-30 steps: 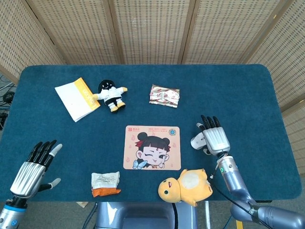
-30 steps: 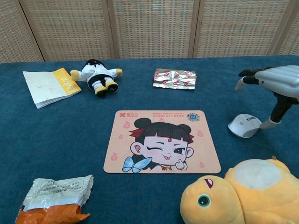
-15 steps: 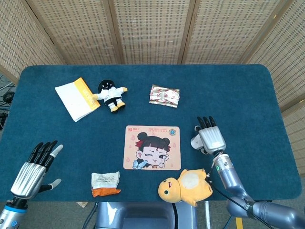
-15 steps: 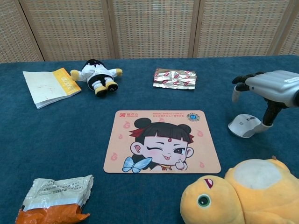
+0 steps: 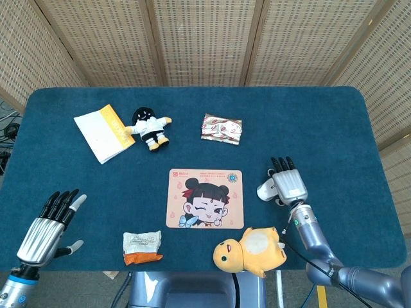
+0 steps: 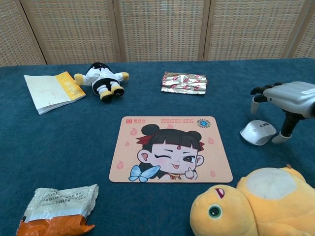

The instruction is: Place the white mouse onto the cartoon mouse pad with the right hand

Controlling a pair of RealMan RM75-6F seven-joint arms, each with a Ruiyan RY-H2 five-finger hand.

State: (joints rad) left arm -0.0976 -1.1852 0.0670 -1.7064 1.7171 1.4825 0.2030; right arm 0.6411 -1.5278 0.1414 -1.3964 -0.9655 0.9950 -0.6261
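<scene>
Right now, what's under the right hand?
The white mouse lies on the blue table beneath the right hand, beside the cartoon mouse pad, not on it. The head view shows most of the mouse; contact cannot be told.

Silver-grey ribbed right robot hand (image 5: 288,186) and left robot hand (image 5: 46,226), black fingers, pale fingertips, metallic grey forearms.

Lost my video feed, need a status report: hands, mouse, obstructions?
Right hand open above white mouse, no grip. Left hand open, idle. Mouse on table right of cartoon mouse pad. Path clear; yellow plush sits nearby.
</scene>
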